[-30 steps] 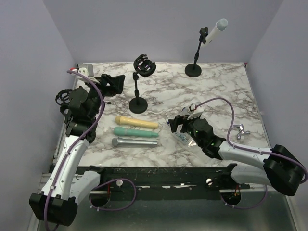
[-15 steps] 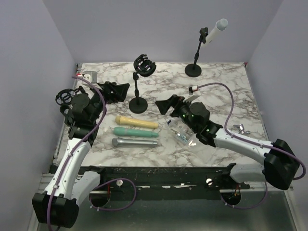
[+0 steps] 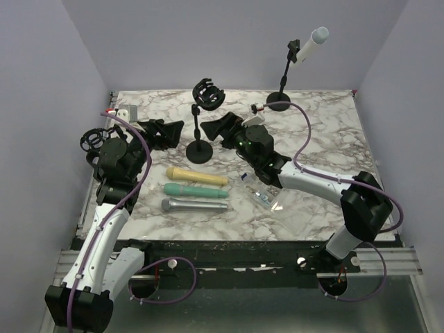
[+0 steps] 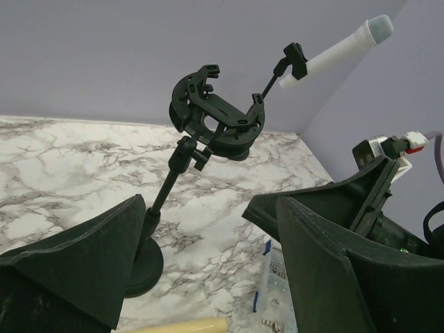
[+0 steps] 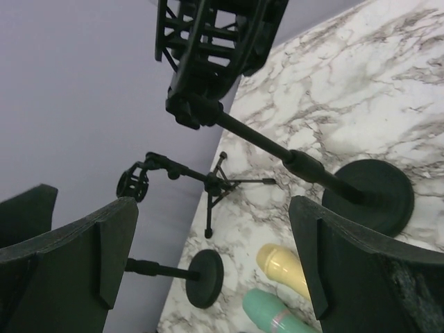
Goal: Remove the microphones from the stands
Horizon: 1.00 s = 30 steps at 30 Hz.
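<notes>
White microphone [image 3: 310, 44] clipped in its stand [image 3: 286, 69] at the far edge of the worktop [image 3: 326, 139]; left jaws and right jaws spread wide, empty.

Top camera looks down from behind; both wrist cameras, low and close, face the shock-mount stand [image 4: 186, 149] [image 5: 277, 147] [image 3: 200, 128].

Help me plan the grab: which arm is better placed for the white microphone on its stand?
Right, probably: the right gripper is open and nearer the white microphone than the left gripper.

Plain lavender walls [image 3: 208, 35] on three sides of a white, grey-veined marble tabletop [image 3: 326, 132].
</notes>
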Tool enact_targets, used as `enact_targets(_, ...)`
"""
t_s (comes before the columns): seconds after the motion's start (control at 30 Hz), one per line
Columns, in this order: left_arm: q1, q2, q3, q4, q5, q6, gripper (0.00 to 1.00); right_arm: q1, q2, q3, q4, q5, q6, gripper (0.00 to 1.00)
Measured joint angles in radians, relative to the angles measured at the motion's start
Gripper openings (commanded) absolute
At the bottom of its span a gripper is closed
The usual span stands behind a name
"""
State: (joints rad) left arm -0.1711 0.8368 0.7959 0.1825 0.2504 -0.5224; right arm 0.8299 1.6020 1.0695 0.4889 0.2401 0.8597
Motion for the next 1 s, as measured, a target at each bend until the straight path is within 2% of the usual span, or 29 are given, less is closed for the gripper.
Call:
enact_targets(0.4,0.016,0.004,0.000,-0.007,-0.007,0.020,0.79,0.000,0.235,0.262,0.037,0.107,0.093,0.99)
enact_targets(0.63,0.054,0.020,0.000,-0.006,0.003,-0.006,0.78,-0.001,0.277,0.347,0.009,0.183,0.135,0.85)
enact_targets(1.0,0.104,0.048,0.000,-0.002,0.055,-0.066,0.78,-0.001,0.328,0.393,-0.023,0.212,0.134,0.72)
